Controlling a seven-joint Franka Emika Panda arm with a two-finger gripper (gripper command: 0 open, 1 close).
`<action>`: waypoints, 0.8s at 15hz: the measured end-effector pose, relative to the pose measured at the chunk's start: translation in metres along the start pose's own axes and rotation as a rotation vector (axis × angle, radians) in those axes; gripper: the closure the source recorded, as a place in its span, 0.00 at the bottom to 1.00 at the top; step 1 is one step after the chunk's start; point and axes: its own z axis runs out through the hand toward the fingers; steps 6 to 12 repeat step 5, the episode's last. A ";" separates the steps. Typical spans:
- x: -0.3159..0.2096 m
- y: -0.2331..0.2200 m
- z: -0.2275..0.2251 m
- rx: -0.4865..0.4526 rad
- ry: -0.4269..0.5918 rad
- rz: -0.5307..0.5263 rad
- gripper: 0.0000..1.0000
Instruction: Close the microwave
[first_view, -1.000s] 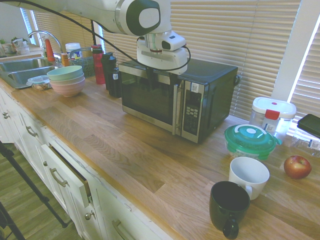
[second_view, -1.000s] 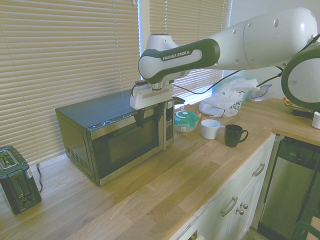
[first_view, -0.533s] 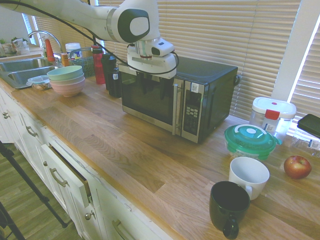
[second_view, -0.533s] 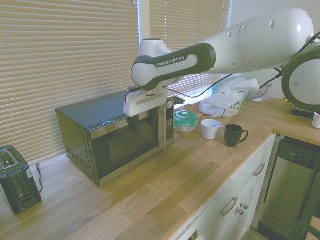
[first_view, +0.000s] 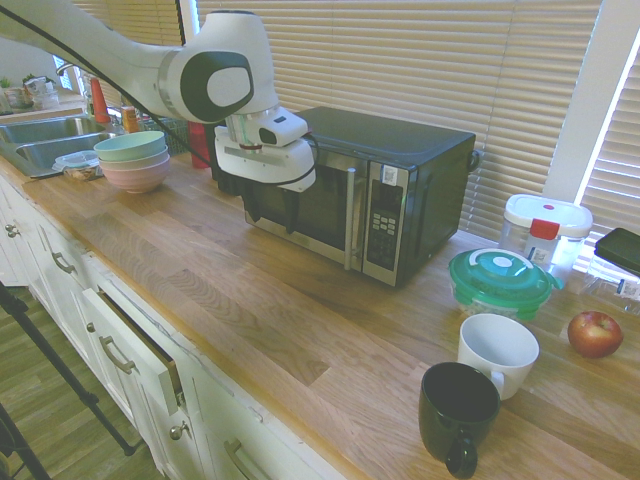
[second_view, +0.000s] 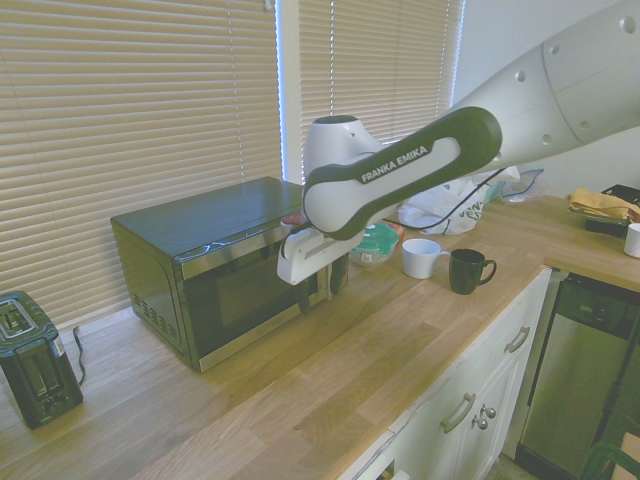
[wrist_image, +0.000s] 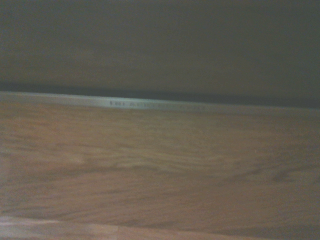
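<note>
The black microwave (first_view: 400, 170) stands on the wooden counter, and its dark glass door (first_view: 300, 205) with the silver bar handle (first_view: 350, 218) lies flush with the front. My gripper (first_view: 270, 212) hangs in front of the door's left part, fingers pointing down and spread, open and empty. From the other side the gripper (second_view: 322, 282) sits low before the microwave (second_view: 200, 250) door, partly hidden by the arm. The blurred wrist view shows the dark door, the silver bottom trim (wrist_image: 150, 104) and the wooden counter (wrist_image: 160, 165).
Stacked bowls (first_view: 132, 160), dark bottles (first_view: 218, 140) and a sink (first_view: 40, 135) lie left of the microwave. A green-lidded container (first_view: 500, 280), white mug (first_view: 497, 350), black mug (first_view: 457, 410) and apple (first_view: 594, 333) lie right. A black toaster (second_view: 35, 370) stands beyond the far side.
The arm has swung from above the microwave's top front edge down and along the door, away from the handle. The gripper now hangs lower in front of the glass.
</note>
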 end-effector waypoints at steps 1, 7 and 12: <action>-0.012 0.009 0.000 0.003 0.004 -0.003 0.00; -0.050 0.038 -0.002 0.021 0.016 -0.013 0.00; -0.050 0.038 -0.002 0.021 0.016 -0.013 0.00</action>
